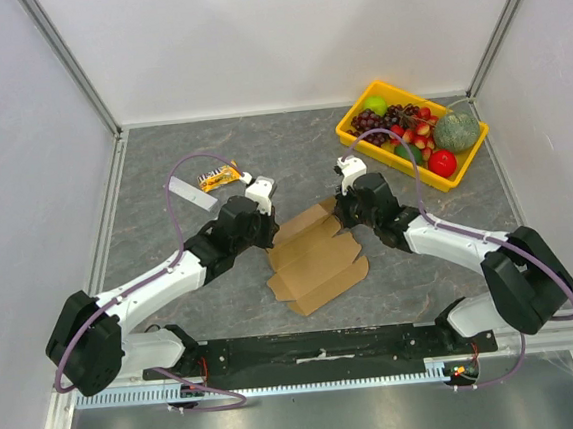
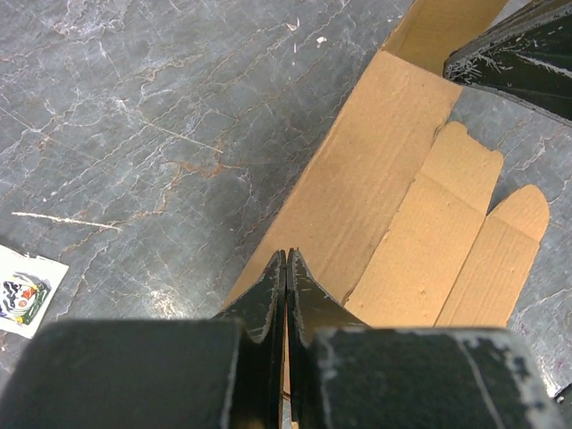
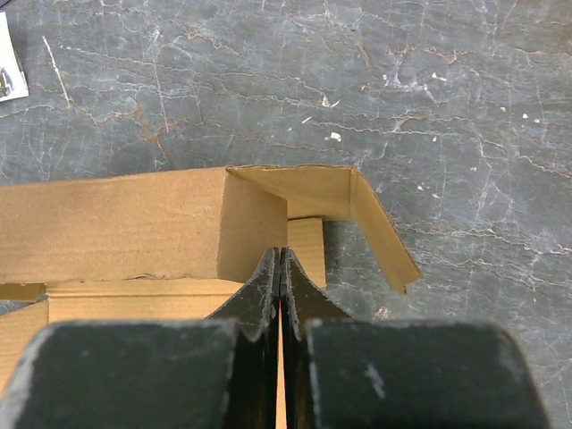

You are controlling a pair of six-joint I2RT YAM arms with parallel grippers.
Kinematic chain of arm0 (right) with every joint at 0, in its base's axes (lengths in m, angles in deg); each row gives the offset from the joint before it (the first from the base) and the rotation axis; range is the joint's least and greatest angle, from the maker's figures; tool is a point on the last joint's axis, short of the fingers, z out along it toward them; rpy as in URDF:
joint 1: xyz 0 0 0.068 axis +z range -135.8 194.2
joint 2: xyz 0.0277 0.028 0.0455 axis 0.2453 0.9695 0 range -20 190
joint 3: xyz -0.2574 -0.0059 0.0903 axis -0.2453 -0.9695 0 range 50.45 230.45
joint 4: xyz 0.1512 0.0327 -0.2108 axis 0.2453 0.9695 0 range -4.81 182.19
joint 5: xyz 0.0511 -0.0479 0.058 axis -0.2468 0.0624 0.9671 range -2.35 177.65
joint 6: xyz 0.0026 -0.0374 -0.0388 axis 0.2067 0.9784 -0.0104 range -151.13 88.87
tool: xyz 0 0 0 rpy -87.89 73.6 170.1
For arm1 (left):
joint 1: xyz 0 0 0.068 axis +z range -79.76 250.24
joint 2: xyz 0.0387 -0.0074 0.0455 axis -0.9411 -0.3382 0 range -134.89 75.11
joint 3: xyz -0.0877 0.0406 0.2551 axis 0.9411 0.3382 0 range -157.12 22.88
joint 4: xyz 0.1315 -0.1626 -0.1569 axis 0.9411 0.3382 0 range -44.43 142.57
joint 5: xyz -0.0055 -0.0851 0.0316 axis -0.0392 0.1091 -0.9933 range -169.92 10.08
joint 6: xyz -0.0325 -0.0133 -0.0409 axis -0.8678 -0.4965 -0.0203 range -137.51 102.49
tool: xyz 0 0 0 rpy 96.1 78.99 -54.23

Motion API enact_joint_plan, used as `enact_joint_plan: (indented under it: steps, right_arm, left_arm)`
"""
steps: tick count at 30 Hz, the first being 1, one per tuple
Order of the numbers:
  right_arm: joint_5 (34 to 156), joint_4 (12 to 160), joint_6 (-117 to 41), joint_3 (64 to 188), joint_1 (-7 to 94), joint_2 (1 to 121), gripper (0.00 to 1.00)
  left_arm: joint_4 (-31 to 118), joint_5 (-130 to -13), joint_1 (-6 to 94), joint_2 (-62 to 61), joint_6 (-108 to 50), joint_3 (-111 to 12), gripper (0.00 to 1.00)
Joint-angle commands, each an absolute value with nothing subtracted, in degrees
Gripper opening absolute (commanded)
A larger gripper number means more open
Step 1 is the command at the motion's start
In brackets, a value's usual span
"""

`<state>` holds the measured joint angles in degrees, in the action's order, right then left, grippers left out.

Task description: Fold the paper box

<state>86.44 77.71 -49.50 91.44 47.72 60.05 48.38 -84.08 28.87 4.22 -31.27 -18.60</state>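
**Container.** The yellow rectangular plastic tray (image 1: 355,108) stands to the far right of the box, well apart from it. It holds a bunch of dark grapes (image 1: 369,122), a green apple (image 1: 375,104), a grey-green round melon (image 1: 457,131), a red round fruit (image 1: 443,163) and some small red fruits (image 1: 420,127).

**Task thing.** The plain brown corrugated cardboard paper box (image 1: 316,262) lies part folded on the grey marbled table (image 1: 161,155), between my two arms. Its long axis runs from near-left to far-right. The far long panel stands up as a wall. At the right end of the box a short flap turns the corner, also upright. The other panels and their rounded tabs lie flat on the side of the box toward my bases.

**Hands.** My left gripper (image 2: 285,259) is clenched at the left end of the box's raised wall, its fingers pressed together with nothing between them. My right gripper (image 3: 281,255) is shut and empty by the same wall's right end, beside the folded corner.

**Edges and room.** Bare table lies beyond the box's far edge and to its left. A small orange snack packet (image 1: 218,175) rests beside a pale flat strip (image 1: 186,188) to the far left of the box, apart from it. The black base rail (image 1: 328,346) runs on the near side of the box, apart from the flat flaps.
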Motion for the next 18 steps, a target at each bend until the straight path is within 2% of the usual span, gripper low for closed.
enact_joint_plan:
  steps: [1,18]
  right_arm:
    - [89.67,76.32,-48.71,94.13,47.51,61.21,0.0]
    - [98.28,70.44,-55.03,91.23,45.4,63.94,0.0]
  left_arm:
    - [45.84,-83.7,28.49,4.27,-31.83,-17.9,0.02]
    - [43.99,-82.47,26.56,3.83,-32.18,-16.32,0.02]
